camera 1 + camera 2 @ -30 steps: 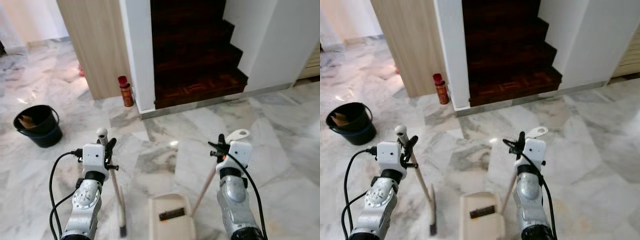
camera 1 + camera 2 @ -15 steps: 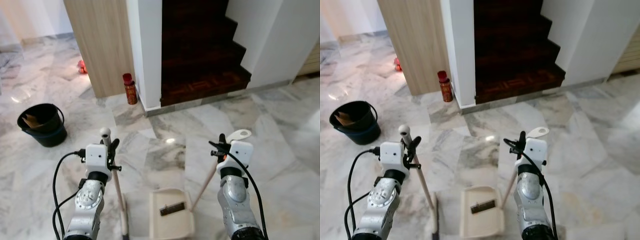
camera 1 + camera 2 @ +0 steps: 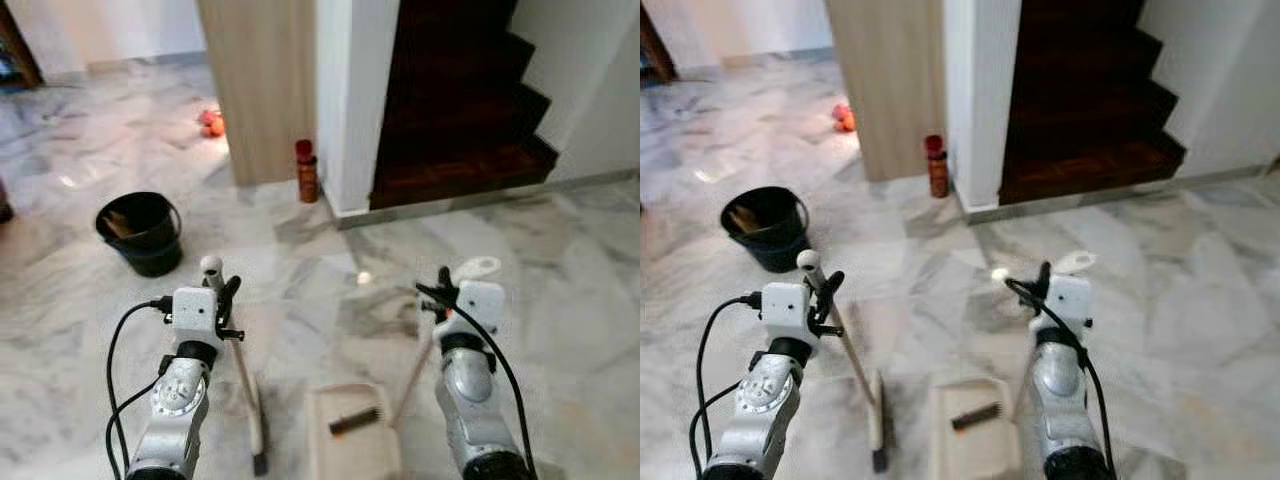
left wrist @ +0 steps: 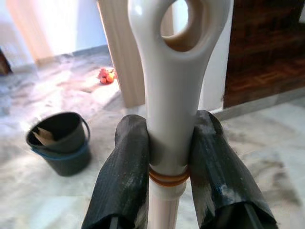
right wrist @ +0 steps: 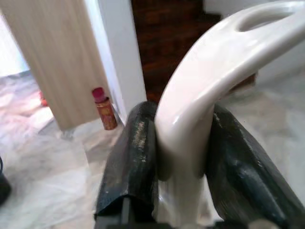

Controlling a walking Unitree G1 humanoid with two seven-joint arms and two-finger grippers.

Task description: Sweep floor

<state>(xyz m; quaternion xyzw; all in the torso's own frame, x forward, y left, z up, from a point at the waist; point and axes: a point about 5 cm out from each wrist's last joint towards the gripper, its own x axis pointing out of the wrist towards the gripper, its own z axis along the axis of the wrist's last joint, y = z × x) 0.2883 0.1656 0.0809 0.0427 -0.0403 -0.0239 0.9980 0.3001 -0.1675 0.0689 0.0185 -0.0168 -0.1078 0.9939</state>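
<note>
Left gripper [image 4: 167,157]: pinching the smooth cream plastic broom handle [image 4: 174,71].
Right gripper [image 5: 181,148]: clamped on the curved cream dustpan handle [image 5: 209,81].
Dustpan [image 3: 350,445]: flat beige tray on marble floor [image 3: 300,290], dark comb-like piece inside.
Black round bucket [image 3: 140,232]: holds brownish scraps.

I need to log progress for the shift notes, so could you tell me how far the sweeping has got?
Done: the left claw is shut on the cream broom handle, and the right claw on the cream dustpan handle. In hand: the beige dustpan tray rests on the grey marble floor beside the broom head. Left: the sweeping itself; something small and dark lies in the tray.
</note>
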